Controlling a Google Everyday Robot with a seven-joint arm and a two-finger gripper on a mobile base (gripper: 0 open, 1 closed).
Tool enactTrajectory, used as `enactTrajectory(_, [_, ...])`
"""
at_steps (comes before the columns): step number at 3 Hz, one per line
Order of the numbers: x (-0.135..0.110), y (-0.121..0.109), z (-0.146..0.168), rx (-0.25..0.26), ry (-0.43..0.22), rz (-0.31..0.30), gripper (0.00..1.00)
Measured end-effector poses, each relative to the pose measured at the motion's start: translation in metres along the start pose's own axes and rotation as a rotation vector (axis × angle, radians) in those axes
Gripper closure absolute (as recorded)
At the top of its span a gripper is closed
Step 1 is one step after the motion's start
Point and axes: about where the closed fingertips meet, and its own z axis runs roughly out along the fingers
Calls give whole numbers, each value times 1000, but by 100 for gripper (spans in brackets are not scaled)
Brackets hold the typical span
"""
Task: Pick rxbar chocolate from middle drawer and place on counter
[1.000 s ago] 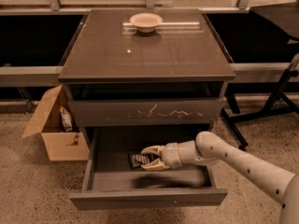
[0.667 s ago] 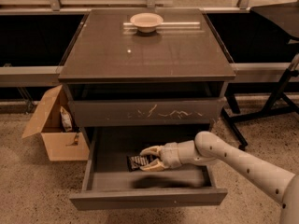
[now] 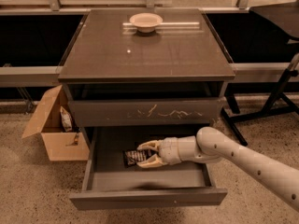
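The rxbar chocolate (image 3: 132,157), a small black bar with pale lettering, is inside the open middle drawer (image 3: 149,197), left of centre. My gripper (image 3: 145,154) reaches into the drawer from the right. Its pale fingers (image 3: 148,146) sit on either side of the bar's right end and are closed on it. The bar is just above the drawer floor. The counter (image 3: 145,50) is the glossy dark slab on top of the cabinet.
A pale bowl (image 3: 145,20) stands at the back of the counter. The drawer front with pale scratch marks (image 3: 145,112) is shut above the open drawer. An open cardboard box (image 3: 56,125) sits on the speckled floor at left. A dark stand leg (image 3: 275,97) is at right.
The gripper and the bar have shifted together slightly up and to the left inside the drawer.
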Motion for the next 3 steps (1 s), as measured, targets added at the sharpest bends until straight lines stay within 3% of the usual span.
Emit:
enactTrajectory(2, [-131,-4,-36,49,148,-143,100])
enactTrajectory(3, [-158,-11,-46,64,181,-199,100])
